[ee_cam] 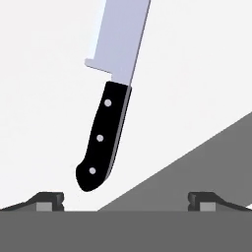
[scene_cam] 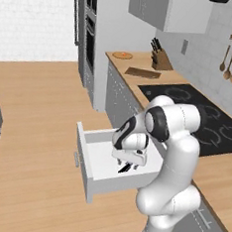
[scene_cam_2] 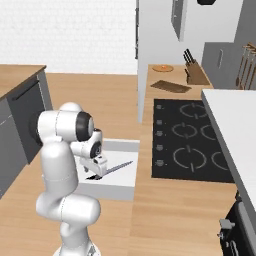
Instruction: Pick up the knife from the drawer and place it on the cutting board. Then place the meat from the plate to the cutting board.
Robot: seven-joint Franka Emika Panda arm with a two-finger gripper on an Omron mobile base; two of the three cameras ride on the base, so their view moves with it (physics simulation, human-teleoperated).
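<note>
The knife lies flat on the white floor of the open drawer, its black handle between and just beyond the gripper, whose jaws stand wide apart and hold nothing. The cutting board and plate sit far along the counter.

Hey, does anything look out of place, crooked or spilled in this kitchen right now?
Nothing stands out. The drawer is pulled open with the knife lying flat inside, and the cutting board and plate sit on the counter.
</note>
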